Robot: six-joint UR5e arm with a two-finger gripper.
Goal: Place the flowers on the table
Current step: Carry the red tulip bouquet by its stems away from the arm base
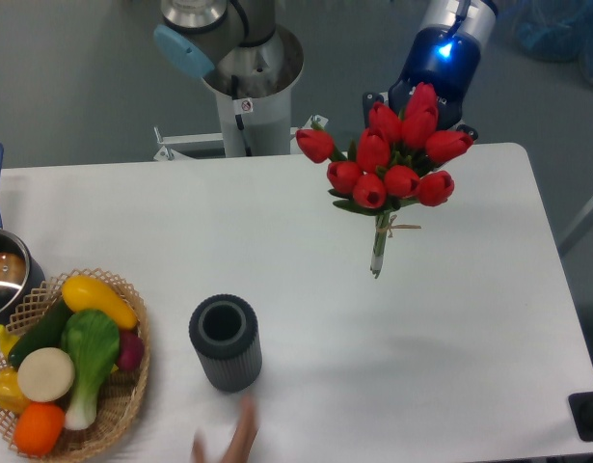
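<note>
Camera shows my gripper hidden behind the flowers, so can't tell how the fingers sit, but the bunch hangs over the table, meaning I'm mid-carry and next need to lower gently.

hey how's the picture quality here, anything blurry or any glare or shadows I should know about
Fixed camera view: lighting is soft and even; the flowers are sharp, casting only a faint shadow on the table. A blurred hand smears at the bottom edge. The pot at left shows a small glint. The pincer is hidden behind the blooms.
</note>
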